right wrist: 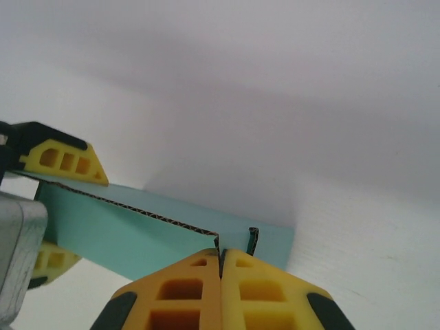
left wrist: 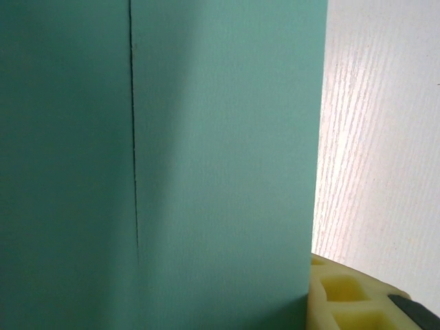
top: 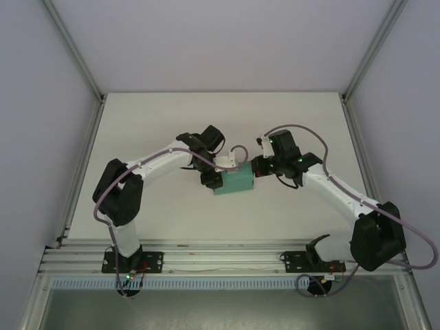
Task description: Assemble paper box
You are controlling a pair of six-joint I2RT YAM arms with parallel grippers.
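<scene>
Near the middle of the table, a teal paper box, already folded into shape, was clamped across its left end by the left gripper, while the right gripper pinched tight on a thin flap at the right end, which seemingly remained to be closed

Paper box: one, teal, between grippers. Grippers: two – left gripper at one end of box, right gripper at other. Yellow fingers: two per gripper. Arms: two. Table: one, beneath both grippers.
</scene>
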